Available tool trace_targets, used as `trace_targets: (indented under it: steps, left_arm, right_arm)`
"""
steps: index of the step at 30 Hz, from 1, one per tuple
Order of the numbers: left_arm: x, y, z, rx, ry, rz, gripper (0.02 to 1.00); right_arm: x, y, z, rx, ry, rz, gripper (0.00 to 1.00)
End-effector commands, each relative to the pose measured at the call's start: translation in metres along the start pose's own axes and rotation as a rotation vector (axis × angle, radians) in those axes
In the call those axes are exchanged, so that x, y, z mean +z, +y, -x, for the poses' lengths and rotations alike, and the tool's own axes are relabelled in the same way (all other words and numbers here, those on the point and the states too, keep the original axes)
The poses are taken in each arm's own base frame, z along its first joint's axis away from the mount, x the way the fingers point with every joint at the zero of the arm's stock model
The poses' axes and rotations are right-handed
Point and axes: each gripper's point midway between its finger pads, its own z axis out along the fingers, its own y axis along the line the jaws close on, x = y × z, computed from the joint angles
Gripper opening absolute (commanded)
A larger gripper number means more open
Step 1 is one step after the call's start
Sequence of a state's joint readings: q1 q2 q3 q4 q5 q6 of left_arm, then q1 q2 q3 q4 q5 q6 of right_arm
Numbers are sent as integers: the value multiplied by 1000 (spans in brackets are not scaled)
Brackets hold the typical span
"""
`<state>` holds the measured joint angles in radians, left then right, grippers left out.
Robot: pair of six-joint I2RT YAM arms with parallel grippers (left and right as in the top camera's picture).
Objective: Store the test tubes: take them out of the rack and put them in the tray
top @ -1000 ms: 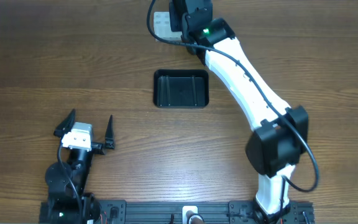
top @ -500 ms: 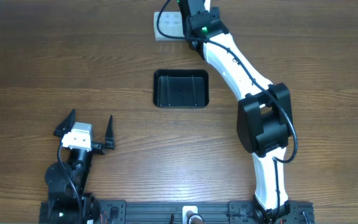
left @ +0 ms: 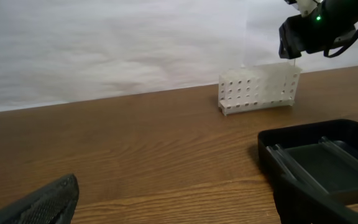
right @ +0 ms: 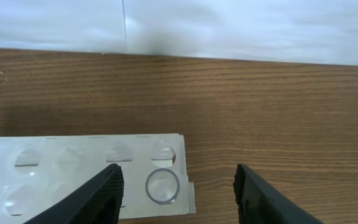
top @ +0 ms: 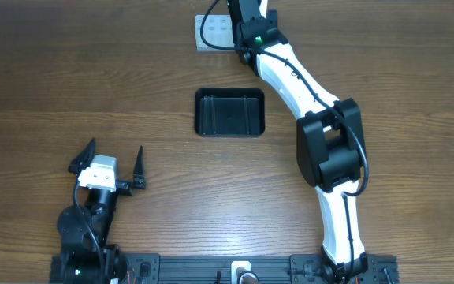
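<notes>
A white test tube rack (top: 211, 33) stands at the table's far edge, also seen from the left wrist (left: 258, 90). My right gripper (right: 176, 194) hovers open over the rack's end (right: 79, 177), with the round mouth of a clear test tube (right: 162, 185) in the end hole between its fingers. From above, the right gripper (top: 241, 14) sits over the rack's right end. The black tray (top: 229, 113) lies mid-table; clear tubes (left: 294, 167) lie inside it. My left gripper (top: 115, 150) rests open near the front left, holding nothing.
A white wall runs just behind the rack. Bare wooden table (top: 69, 71) stretches to the left of the tray and rack. The right arm's white links (top: 306, 87) pass to the right of the tray.
The right arm stretched farther toward the back edge, its gripper moving up over the rack's right end and its elbow following. The left arm stayed still.
</notes>
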<state>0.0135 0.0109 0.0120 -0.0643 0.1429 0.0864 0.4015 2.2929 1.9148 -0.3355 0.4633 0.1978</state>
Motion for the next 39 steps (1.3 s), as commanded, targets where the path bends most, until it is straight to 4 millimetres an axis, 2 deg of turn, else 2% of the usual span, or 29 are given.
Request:
trace_targets:
  steps: [1, 18, 39]
  left_arm:
    - [0, -1, -2, 7, 0, -5, 1000]
    - [0, -1, -2, 7, 0, -5, 1000]
    - [0, -1, -2, 7, 0, -5, 1000]
  right_arm:
    - [7, -4, 2, 19, -17, -19, 570]
    - [17, -2, -10, 10, 1, -24, 465]
    - [17, -2, -9, 11, -1, -23, 187]
